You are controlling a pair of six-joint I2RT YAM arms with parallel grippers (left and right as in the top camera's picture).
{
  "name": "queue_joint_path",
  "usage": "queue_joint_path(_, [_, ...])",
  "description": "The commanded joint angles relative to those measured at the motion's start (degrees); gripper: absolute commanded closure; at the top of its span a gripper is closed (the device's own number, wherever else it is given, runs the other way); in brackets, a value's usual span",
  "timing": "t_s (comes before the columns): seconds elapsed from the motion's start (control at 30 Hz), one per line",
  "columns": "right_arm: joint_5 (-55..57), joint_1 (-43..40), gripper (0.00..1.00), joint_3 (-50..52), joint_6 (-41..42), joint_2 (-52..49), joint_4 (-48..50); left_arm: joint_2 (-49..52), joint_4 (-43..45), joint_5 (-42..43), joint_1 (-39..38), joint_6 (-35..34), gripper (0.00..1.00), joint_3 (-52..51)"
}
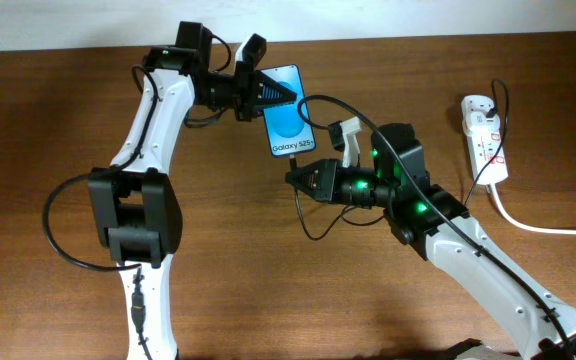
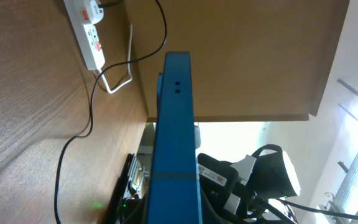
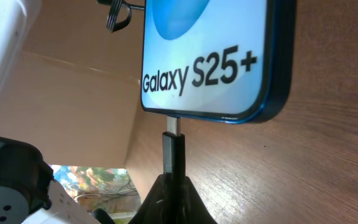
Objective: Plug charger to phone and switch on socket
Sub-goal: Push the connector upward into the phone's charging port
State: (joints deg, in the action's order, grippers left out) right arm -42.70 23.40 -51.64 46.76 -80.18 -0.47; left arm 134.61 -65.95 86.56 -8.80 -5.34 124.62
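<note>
Here, the right gripper (image 3: 169, 198) has its jaws closed on the body of the charger (image 3: 173, 148). In the right wrist view the connector stands at 12 o'clock from the fingertips. Its metal tip meets the lower edge of the phone (image 3: 210, 56) at the port; how deeply it is seated cannot be told. The left gripper (image 1: 266, 92) is clamped on the phone's opposite end and presents it edge-on to the left wrist camera, the lit screen reading "Galaxy S25+".

Step in hand, by judgement: insertion of the plug. The next move calls for the right gripper to open and let go of the plug, with the left arm bracing the phone. Any sideways drift could lever the tip in the port.

Overhead, the phone lies at 12 o'clock of the right gripper, just beyond its tips. The socket (image 1: 484, 130) lies well apart, between 2 and 3 o'clock of that gripper, near the edge of the table (image 1: 58, 90). Its white cord (image 1: 538, 225) trails toward 4 o'clock. The switching step is not yet done, by the grippers' positions; the switch's state cannot be read.
</note>
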Motion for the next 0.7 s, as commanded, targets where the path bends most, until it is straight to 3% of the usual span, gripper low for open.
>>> queue_joint_path(0.0, [1.79, -0.96, 0.96, -1.2, 0.15, 0.96, -0.22, -0.15, -0.28, 2.21, -0.9, 0.72, 1.0, 0.31])
queue_joint_path(0.67, [1.44, -2.54, 0.96, -1.2, -1.77, 0.96, -0.17, -0.15, -0.31, 2.21, -0.9, 0.72, 1.0, 0.31])
